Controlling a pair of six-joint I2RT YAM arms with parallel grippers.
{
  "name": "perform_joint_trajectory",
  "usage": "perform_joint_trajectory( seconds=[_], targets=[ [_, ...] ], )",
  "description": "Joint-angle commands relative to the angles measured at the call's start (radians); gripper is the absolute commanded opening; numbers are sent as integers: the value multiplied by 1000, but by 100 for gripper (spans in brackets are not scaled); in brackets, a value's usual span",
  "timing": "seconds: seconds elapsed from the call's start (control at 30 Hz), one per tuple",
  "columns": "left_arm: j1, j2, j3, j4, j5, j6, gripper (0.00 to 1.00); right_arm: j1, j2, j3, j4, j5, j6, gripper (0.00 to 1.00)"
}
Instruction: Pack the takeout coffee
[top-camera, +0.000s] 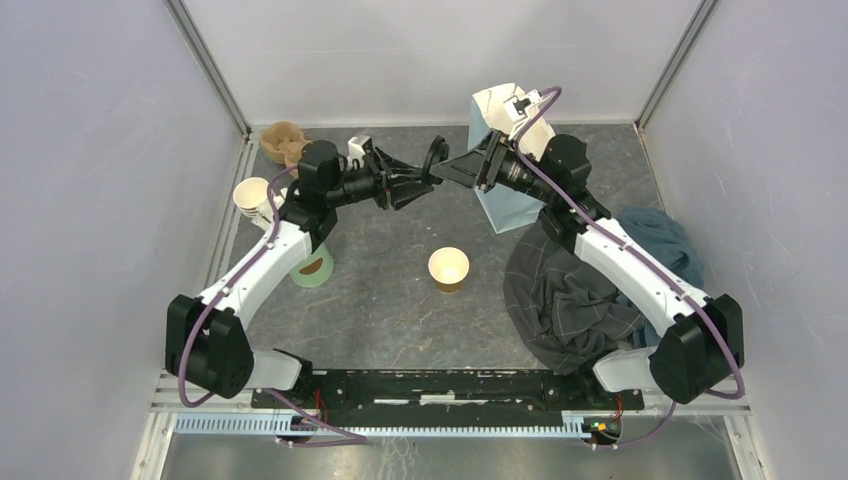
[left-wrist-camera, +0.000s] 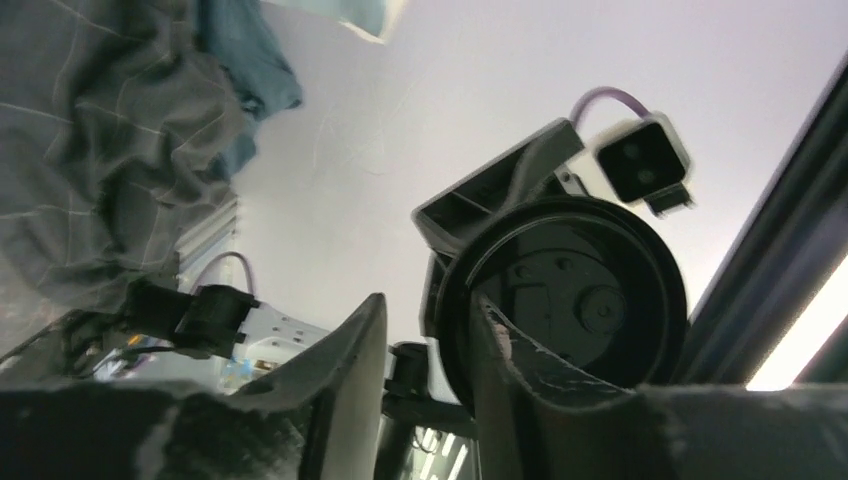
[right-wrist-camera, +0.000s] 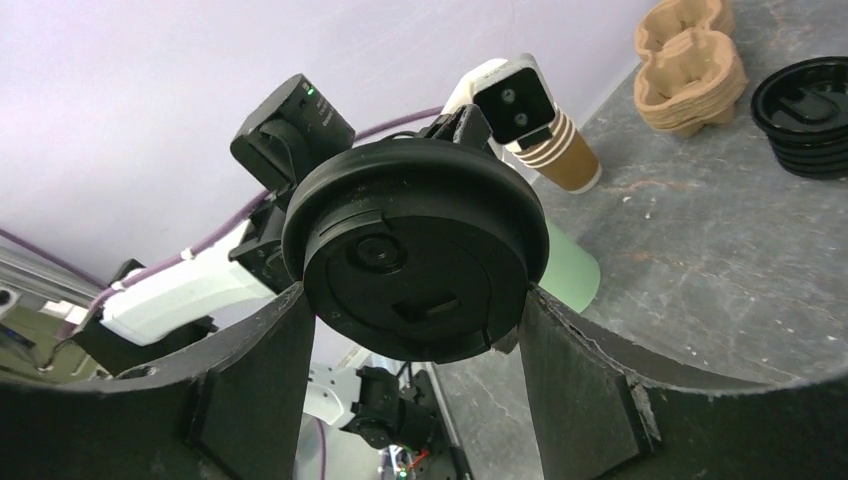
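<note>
A black sip lid (top-camera: 436, 159) hangs in the air between my two grippers at the back middle. My right gripper (top-camera: 447, 170) spans it, a finger against each side of the lid (right-wrist-camera: 415, 262). My left gripper (top-camera: 424, 180) is at the lid's rim (left-wrist-camera: 452, 330), one finger inside the lid and the other a gap away from it, so it stands open. A brown paper cup (top-camera: 448, 268) stands lidless at the table's middle. A stack of brown cups (top-camera: 252, 197), lidless, stands at the left and also shows in the right wrist view (right-wrist-camera: 562, 155).
A green cup (top-camera: 312, 268) stands under my left arm. A pulp cup carrier (top-camera: 283, 140) sits at the back left, and a stack of black lids (right-wrist-camera: 808, 108) lies near it. A pale blue paper bag (top-camera: 503, 195) stands behind my right gripper. A grey cloth (top-camera: 565, 290) lies right.
</note>
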Motion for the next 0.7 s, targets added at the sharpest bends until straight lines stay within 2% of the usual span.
perform_joint_trajectory(
  seconds=[0.0,0.03,0.07,0.1,0.17,0.27,0.4,0.5,0.67],
  targets=[
    [0,-34,73,-299,-51,260,49,-3,-75,20,-174,18,-180,56],
    [6,-32,92,-431,-88,359,52,-4,-88,32,-275,37,-262,56],
    [13,-34,91,-497,-105,413,54,-3,-102,47,-362,62,-342,56],
    [22,-44,81,-534,-138,445,57,-4,-114,59,-496,90,-440,56],
    [39,-83,42,-567,-180,486,68,-1,-138,78,-697,163,-618,57],
    [47,-105,42,-632,-239,564,72,16,-148,91,-924,282,-782,57],
    [47,-63,154,-797,-302,733,75,102,-83,173,-1134,429,-863,58],
    [47,-15,264,-913,-377,890,76,189,30,303,-1287,556,-873,59],
    [50,34,344,-997,-507,1037,76,288,231,521,-1506,700,-856,59]
  ],
)
